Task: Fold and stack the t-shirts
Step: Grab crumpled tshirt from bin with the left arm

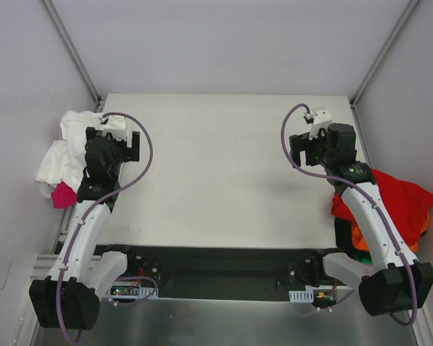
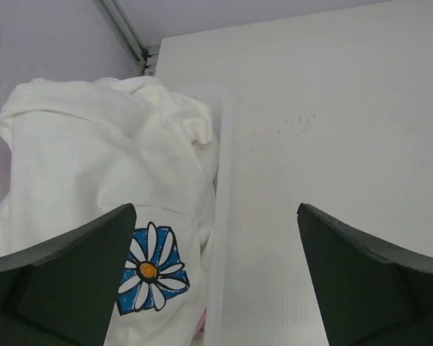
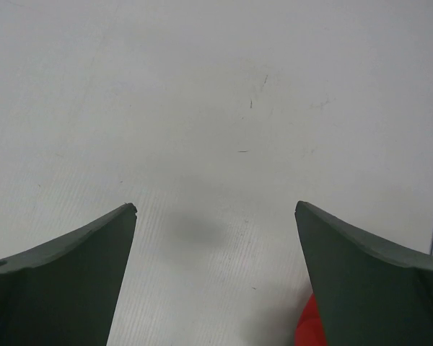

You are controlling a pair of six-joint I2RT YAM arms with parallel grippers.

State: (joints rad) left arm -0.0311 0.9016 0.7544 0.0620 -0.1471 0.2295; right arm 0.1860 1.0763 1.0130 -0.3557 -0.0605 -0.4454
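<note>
Your left gripper (image 2: 216,209) hung spread wide and empty, with the white daisy tee (image 2: 94,158) bunched just off its left finger, at the frame's left. Your right gripper (image 3: 216,209) was spread and empty too, the red tee (image 1: 400,198) heaped lower right, so I'd guess left arm goes first.

My left claw (image 2: 216,216) hangs over the left edge of the table (image 1: 216,173). One heap of t-shirts (image 2: 94,158) lies to its left, against that edge, reaching under my left finger, while bare table spreads ahead and to the right of this claw. My right claw (image 3: 216,213) hangs over the table's right part, with bare table ahead and on both sides. The other heap of t-shirts (image 1: 397,198) lies behind it and to its right, past the table's right edge, under my right arm.
</note>
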